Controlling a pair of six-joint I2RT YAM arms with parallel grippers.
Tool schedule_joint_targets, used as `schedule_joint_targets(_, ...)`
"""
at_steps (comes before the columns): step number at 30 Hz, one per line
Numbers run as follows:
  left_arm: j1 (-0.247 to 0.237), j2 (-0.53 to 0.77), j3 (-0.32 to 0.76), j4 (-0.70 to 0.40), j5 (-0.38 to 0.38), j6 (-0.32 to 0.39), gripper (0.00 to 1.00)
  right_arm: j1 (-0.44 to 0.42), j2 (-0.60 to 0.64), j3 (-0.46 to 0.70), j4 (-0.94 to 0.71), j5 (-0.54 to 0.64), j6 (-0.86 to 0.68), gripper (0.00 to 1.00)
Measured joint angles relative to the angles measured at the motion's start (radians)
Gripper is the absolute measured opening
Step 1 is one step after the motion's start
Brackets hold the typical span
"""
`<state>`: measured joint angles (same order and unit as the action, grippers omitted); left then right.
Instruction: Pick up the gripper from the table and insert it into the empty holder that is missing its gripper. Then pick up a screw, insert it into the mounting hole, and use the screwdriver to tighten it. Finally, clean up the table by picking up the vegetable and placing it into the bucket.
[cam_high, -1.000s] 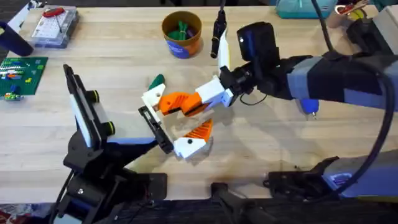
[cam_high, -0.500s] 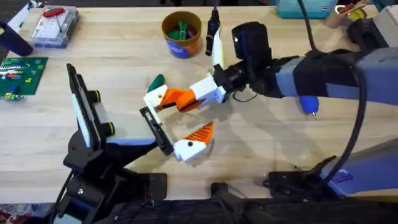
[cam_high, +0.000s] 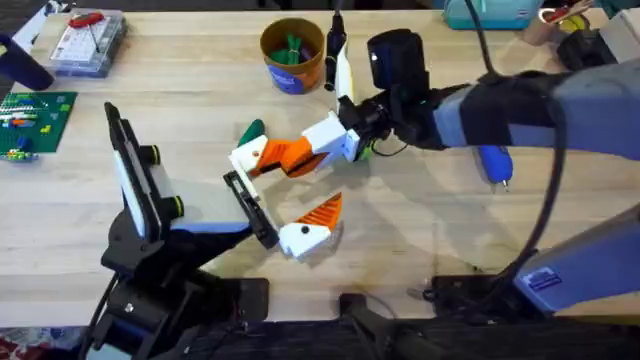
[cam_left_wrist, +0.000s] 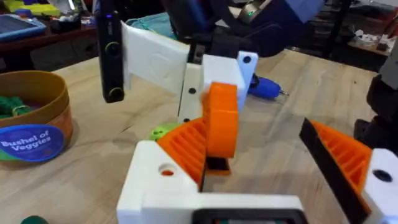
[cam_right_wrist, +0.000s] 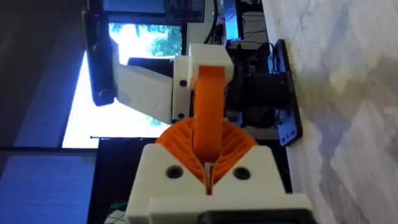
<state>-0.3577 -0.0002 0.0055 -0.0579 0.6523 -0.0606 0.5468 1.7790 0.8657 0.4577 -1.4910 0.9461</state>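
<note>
Right gripper (cam_high: 285, 158) clamps the gripper (cam_high: 248, 157) seated in the holder (cam_high: 250, 208).

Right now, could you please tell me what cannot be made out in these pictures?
Overhead: the vegetable is partly hidden behind the gripper held in the right gripper.
Overhead: the screwdriver is half covered by the right arm.
Overhead: the mounting hole on the holder is too small to tell.

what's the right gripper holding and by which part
The right gripper holds the gripper, a white-and-orange finger piece, jaws shut on its orange ribbed tip; the white base sticks out.
</note>
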Motion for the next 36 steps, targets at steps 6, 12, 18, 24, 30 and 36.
schedule_joint_targets(6, 0.001, 0.0, 0.0, -0.001, 0.016, 0.0, 0.991, 0.0, 0.032, 0.01, 0.063, -0.026, -0.001, 0.016)
schedule_joint_targets(12, 0.003, 0.0, 0.0, -0.002, 0.019, 0.001, 0.991, 0.0, 0.032, 0.017, 0.062, -0.026, 0.006, 0.016)
schedule_joint_targets(18, 0.003, 0.0, 0.001, -0.005, 0.026, 0.001, 0.991, -0.002, 0.032, 0.022, 0.059, -0.029, 0.027, 0.016)
schedule_joint_targets(24, 0.009, 0.0, 0.001, -0.005, 0.021, 0.004, 0.991, 0.002, 0.044, 0.04, 0.058, -0.029, 0.035, 0.016)
schedule_joint_targets(30, 0.011, 0.0, 0.001, -0.006, 0.012, 0.003, 0.991, 0.004, 0.085, 0.08, 0.059, -0.029, 0.038, 0.016)
schedule_joint_targets(36, 0.017, 0.0, 0.001, -0.005, -0.005, 0.004, 0.991, 0.007, 0.106, 0.116, 0.058, -0.029, 0.038, 0.016)
